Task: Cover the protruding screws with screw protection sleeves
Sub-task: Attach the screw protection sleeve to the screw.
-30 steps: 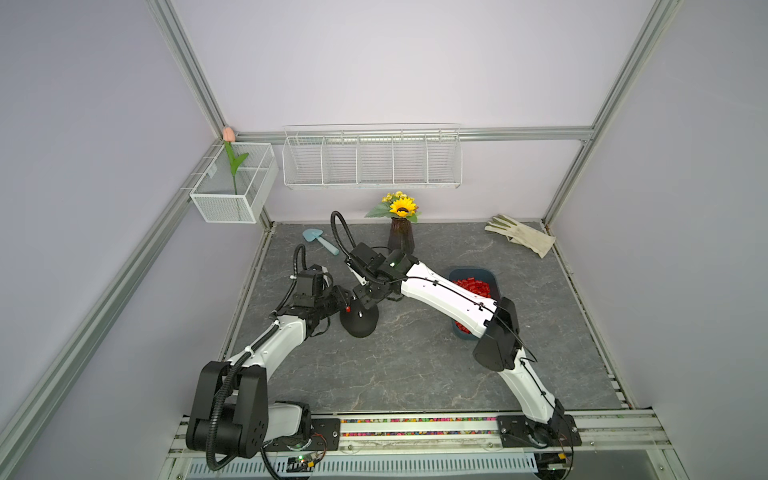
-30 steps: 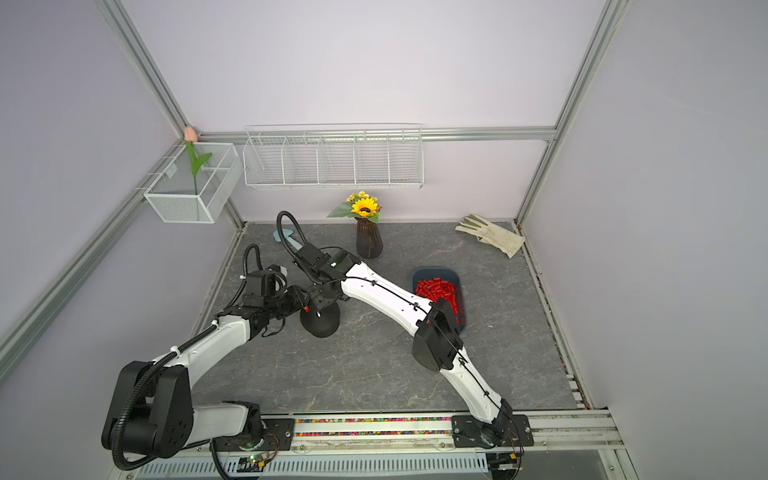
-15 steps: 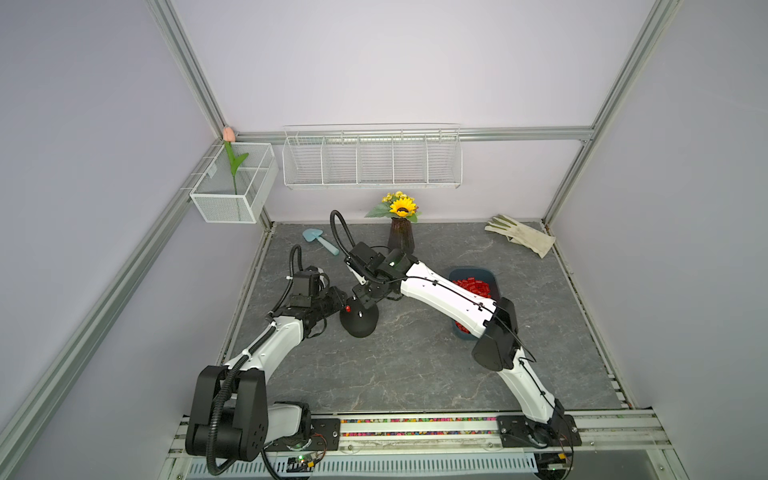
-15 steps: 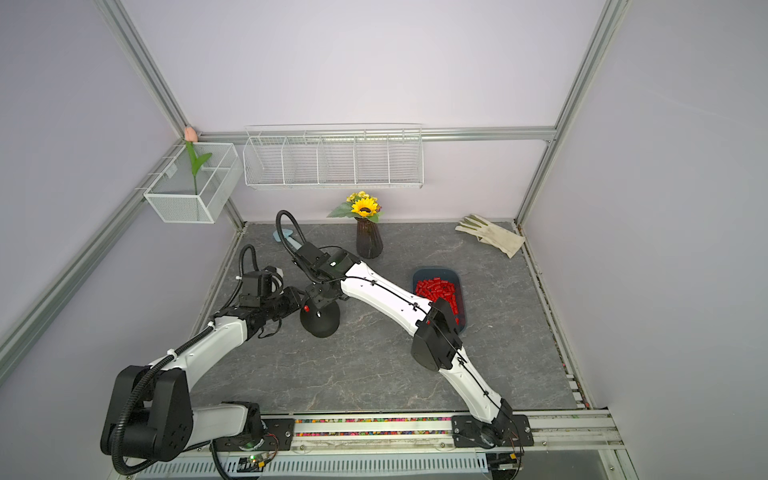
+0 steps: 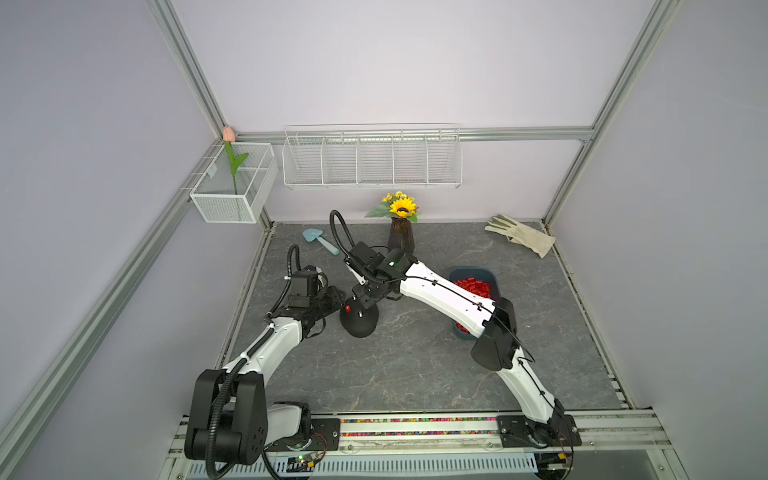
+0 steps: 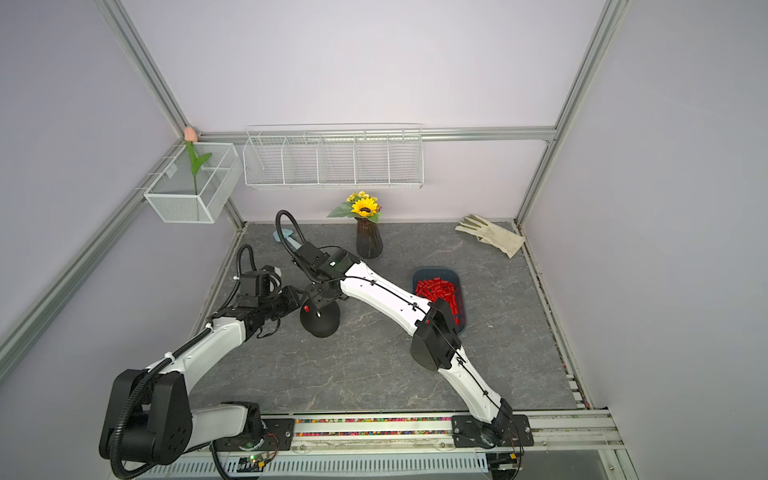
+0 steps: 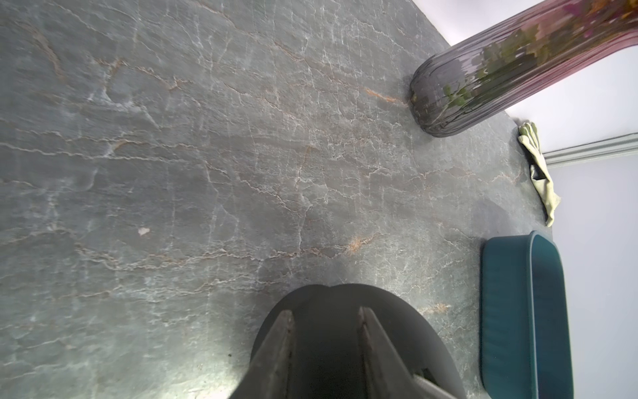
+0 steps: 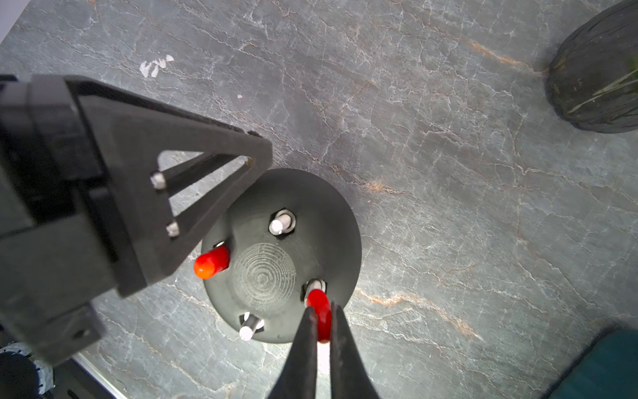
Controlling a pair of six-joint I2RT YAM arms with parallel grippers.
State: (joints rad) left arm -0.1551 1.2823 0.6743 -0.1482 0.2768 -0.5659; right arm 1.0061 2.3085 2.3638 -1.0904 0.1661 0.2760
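Left arm and right arm: white shells, black joints, black ribbed cables. Left hand: black triangular open-frame fingers, two silver bolt heads.

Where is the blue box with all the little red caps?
In a top view, the blue tray of red caps sits right of the black dome, partly under the right arm, in front of the glove.

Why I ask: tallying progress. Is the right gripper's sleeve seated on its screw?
Not seated: the right gripper pinches the sleeve at the screw tip, bare silver showing; partly on, cannot tell.
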